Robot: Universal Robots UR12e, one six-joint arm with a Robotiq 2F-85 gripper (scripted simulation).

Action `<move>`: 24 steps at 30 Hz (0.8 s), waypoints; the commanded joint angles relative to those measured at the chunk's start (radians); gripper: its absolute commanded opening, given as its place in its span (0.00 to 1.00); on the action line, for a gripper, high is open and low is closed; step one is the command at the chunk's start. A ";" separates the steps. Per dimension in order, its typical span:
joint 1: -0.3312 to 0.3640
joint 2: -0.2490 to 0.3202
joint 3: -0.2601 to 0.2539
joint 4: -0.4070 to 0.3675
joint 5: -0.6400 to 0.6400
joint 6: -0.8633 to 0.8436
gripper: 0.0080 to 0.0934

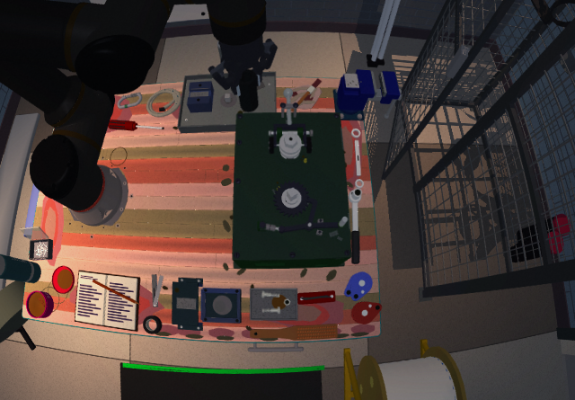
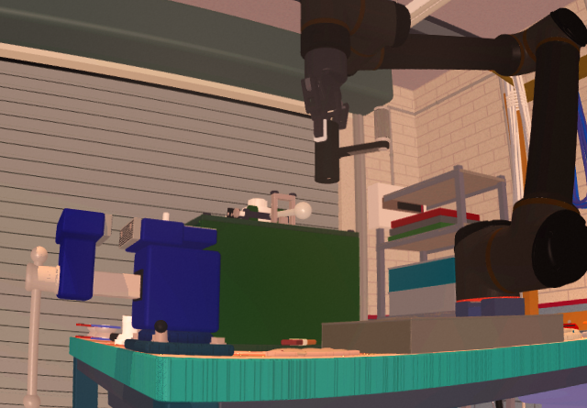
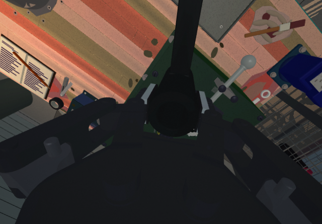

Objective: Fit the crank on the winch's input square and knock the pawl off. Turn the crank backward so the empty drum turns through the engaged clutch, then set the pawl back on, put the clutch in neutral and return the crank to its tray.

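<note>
The green winch block (image 1: 290,187) stands in the middle of the striped bench. On its top sit the toothed ratchet wheel with the input square (image 1: 291,198), the pawl arm (image 1: 297,225) beside it, and the pale drum (image 1: 290,144). The clutch lever with a ball knob (image 3: 245,63) stands at the block's far edge. The grey crank tray (image 1: 227,103) lies behind the block. My gripper (image 2: 326,126) hangs high over the gap between tray and block. It is closed on the black crank (image 2: 327,155), gripped by its black hub, the arm (image 2: 365,148) sticking out sideways.
A grey tray (image 1: 273,304) with bolts sits at the near edge. A blue vise (image 1: 367,88) stands at the far right corner. A ratchet wrench (image 1: 355,221) lies right of the block. A wire cage (image 1: 483,145) bounds the right side. An open notebook (image 1: 107,300) lies near left.
</note>
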 commanded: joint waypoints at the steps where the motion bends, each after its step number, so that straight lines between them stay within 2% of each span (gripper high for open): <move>1: 0.016 -0.004 -0.002 0.000 0.000 0.015 0.00; 14: 0.234 -0.026 0.012 0.009 0.001 0.234 0.00; 24: 0.345 -0.018 0.006 0.007 0.001 0.346 0.00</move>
